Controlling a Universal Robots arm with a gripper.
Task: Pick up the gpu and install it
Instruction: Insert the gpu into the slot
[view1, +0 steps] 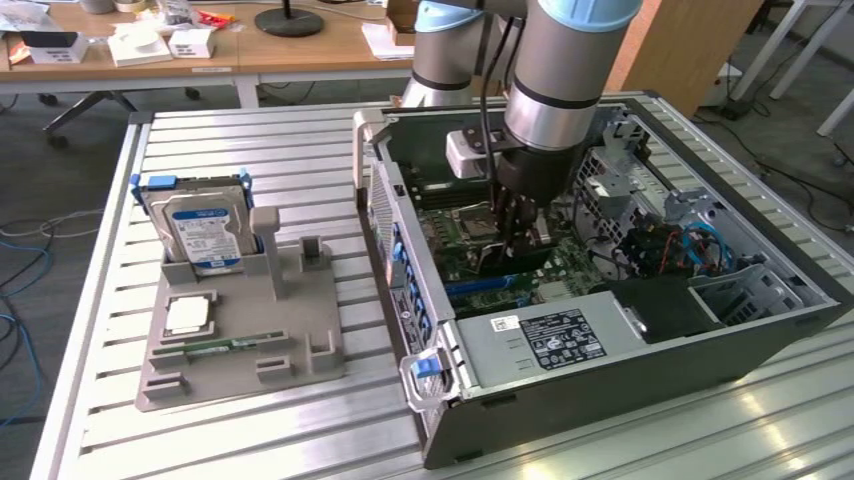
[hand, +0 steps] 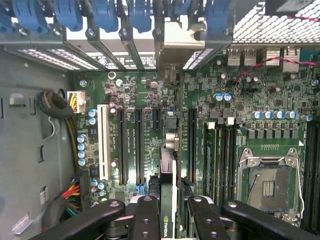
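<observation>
case open above, walls, power supply, cable bundle hemming gripper, slots unobstructed

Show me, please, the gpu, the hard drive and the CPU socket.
gpu (hand: 168, 200): wrist view, its top edge.
hard drive (view1: 200, 238): exterior view, its label.
CPU socket (hand: 269, 187): wrist view, its open centre.

arm: cut off by upper frame edge, exterior view | gpu: edge-on in gripper, faces hidden, near end cut off by frame edge | hard drive: label print too small to read | desk, upper left: cut off
</observation>
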